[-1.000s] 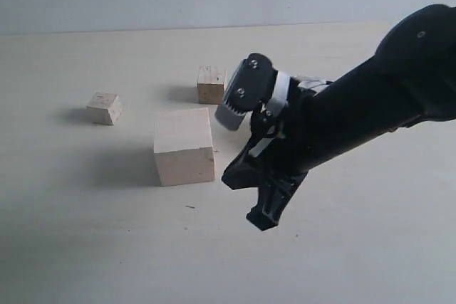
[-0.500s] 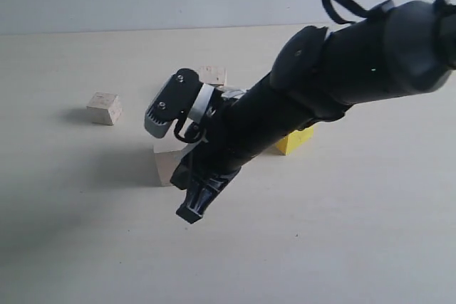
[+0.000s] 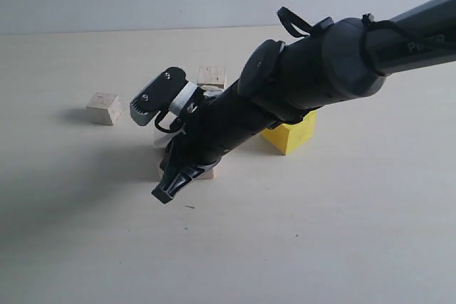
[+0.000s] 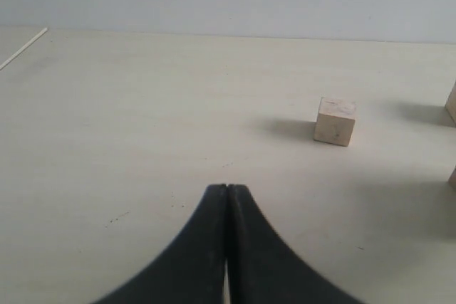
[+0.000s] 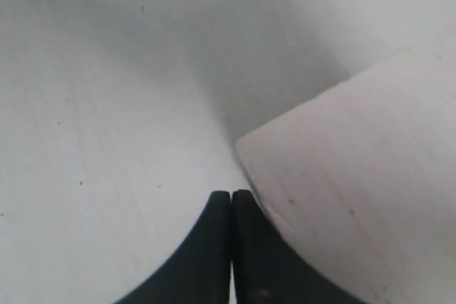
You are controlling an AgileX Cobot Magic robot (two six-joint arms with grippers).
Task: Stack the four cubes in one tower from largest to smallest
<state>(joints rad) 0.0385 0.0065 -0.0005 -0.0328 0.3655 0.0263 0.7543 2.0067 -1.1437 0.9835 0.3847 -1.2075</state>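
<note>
Four cubes are lying apart: one large pale cube [image 5: 356,197], one yellow cube [image 3: 291,135], two small speckled cubes [image 3: 104,108]. The right gripper [image 3: 171,189], jaws pressed together on nothing, is pointing down just beside the large pale cube. The left gripper [image 4: 226,194], likewise closed and empty, is facing one of the small speckled cubes, well apart.

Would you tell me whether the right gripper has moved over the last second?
Yes. The right gripper has swung left, from right of the large pale cube toward the leftmost small cube.
</note>
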